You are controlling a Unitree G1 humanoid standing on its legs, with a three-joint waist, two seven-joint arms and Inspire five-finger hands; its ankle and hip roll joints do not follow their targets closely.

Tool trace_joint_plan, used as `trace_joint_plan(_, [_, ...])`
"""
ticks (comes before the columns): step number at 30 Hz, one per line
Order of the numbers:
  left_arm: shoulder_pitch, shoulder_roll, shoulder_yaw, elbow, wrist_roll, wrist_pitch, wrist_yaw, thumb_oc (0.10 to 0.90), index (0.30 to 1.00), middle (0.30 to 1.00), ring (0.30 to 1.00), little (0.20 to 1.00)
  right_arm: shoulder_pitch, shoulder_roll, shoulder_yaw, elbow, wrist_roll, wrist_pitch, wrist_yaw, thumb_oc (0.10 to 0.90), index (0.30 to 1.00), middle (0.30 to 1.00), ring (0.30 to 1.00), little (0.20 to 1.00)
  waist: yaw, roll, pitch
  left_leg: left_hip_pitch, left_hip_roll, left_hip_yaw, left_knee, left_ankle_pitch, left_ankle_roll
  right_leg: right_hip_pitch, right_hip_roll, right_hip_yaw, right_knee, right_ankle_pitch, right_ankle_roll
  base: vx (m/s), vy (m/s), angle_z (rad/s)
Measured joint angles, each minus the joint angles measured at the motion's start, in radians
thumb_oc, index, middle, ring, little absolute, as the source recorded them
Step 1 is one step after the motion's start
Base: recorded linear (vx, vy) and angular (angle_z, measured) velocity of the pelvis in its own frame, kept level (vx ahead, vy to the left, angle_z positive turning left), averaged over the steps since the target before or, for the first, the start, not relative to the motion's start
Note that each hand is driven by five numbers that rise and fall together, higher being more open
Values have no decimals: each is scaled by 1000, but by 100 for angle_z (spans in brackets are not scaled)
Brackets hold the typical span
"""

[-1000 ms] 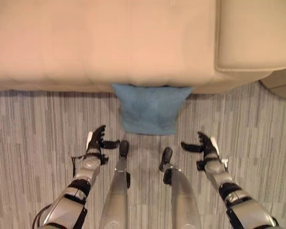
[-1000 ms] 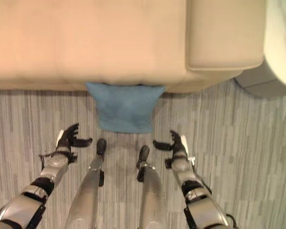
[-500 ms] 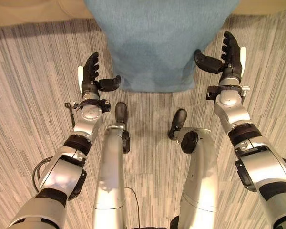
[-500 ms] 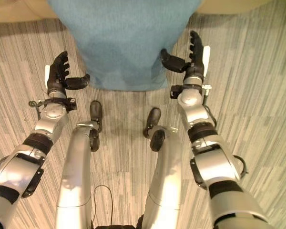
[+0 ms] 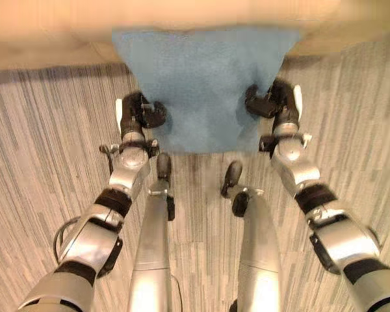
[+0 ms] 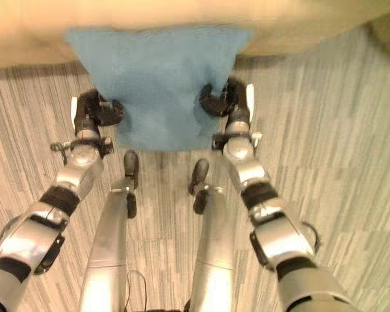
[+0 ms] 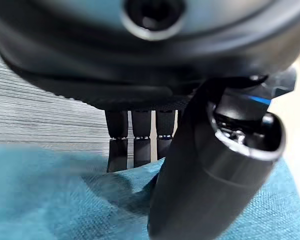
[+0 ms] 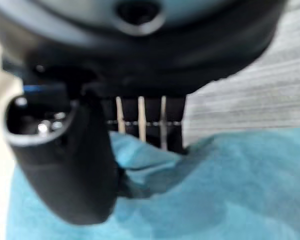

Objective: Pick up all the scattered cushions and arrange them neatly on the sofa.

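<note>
Blue cushion on striped floor, top edge against sofa. Left hand and right hand pinch opposite side edges, thumb over cloth, fingers beneath. Risk, as I judge it: shallow edge holds may slip off the soft fabric when lifted. No writing legible.

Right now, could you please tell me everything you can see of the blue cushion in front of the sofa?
The blue cushion is a soft, roughly square pillow in a teal-blue, finely textured fabric. It lies on the grey striped floor, its far edge up against the beige sofa. The left hand pinches one side edge and the right hand the other, each with its thumb on top and its fingers going beneath. The fabric dents and creases under both thumbs.
</note>
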Motion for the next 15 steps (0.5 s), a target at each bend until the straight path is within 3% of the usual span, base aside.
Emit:
trace_joint_plan(2, [32, 0, 39, -66, 7, 0, -1, 400, 300, 300, 300, 300, 34, -2, -28, -53, -12, 2, 12, 400, 300, 300, 300, 300, 0, 0, 1, 37, 1, -6, -54, 27, -10, 33, 3, -14, -40, 12, -6, -187, -129, -1])
trace_joint_plan(3, [106, -22, 82, -111, 16, -9, -2, 400, 300, 300, 300, 300, 98, 9, -30, -109, -58, 0, 19, 400, 300, 300, 300, 300, 0, 1, 16, 136, 3, -23, -161, 68, -24, 126, 17, -36, -118, 38, -7, -73, -67, -2])
trace_joint_plan(11, [336, -56, 135, -203, 46, -24, -26, 400, 300, 300, 300, 300, 260, 28, -34, -221, -163, -1, 45, 400, 300, 300, 300, 300, 9, 17, 51, 520, 33, -53, -394, 120, -44, 497, 44, -102, -272, 34, -6, -67, -109, 4])
trace_joint_plan(15, [431, -83, 155, -270, 49, -48, -34, 400, 300, 300, 300, 300, 342, 28, -39, -263, -199, -15, 58, 400, 300, 300, 300, 300, 48, 26, 64, 730, 64, -65, -489, 136, -56, 710, 72, -140, -346, 24, -5, 46, -76, 7])
